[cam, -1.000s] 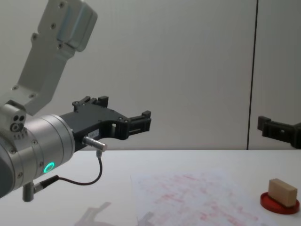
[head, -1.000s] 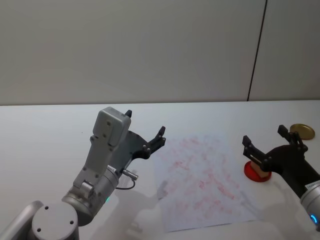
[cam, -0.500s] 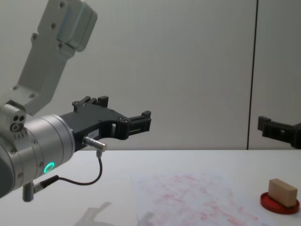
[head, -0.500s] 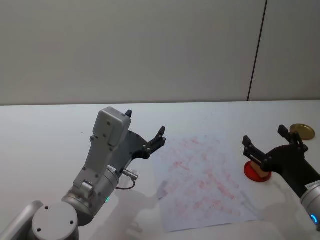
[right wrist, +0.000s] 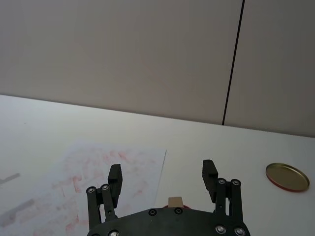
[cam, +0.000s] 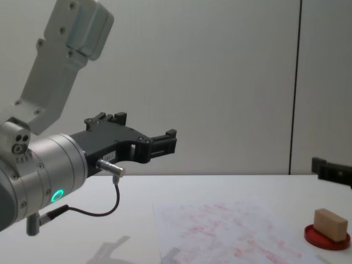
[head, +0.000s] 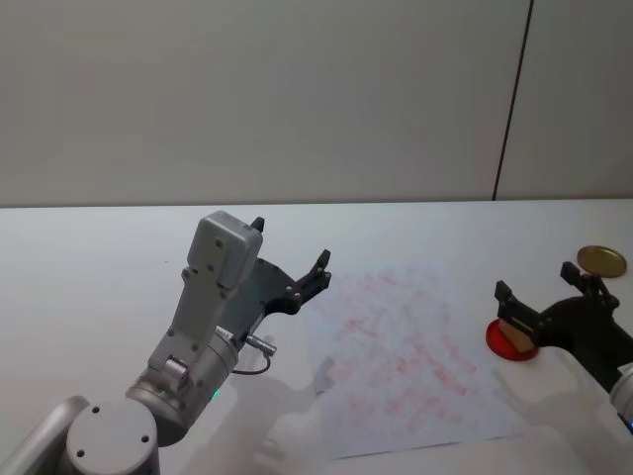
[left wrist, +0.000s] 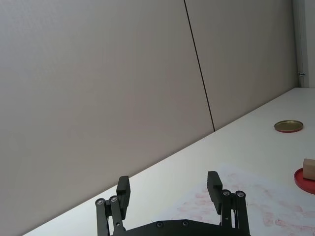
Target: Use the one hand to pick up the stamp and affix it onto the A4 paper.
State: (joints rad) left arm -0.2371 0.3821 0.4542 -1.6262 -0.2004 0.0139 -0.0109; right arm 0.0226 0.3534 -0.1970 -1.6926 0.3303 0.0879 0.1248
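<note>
The stamp (head: pixel 511 328), a small tan wooden block, stands on a flat red ink pad (head: pixel 505 343) at the right of the table. It also appears as the stamp (cam: pixel 330 223) and the stamp (right wrist: pixel 175 201). My right gripper (head: pixel 535 281) hovers open well above it, jaws spread with nothing held. The A4 paper (head: pixel 404 362), smudged with red marks, lies in the middle of the table. My left gripper (head: pixel 290 241) hangs open in the air left of the paper, also seen as the left gripper (cam: pixel 144 125).
A round gold lid (head: pixel 601 259) lies on the table beyond the ink pad, at the far right. A dark vertical seam runs down the grey wall behind. The white tabletop stretches wide to the left.
My right gripper has shifted to the right and lower, closer to the stamp's level. The stamp, paper and left arm have stayed put.
</note>
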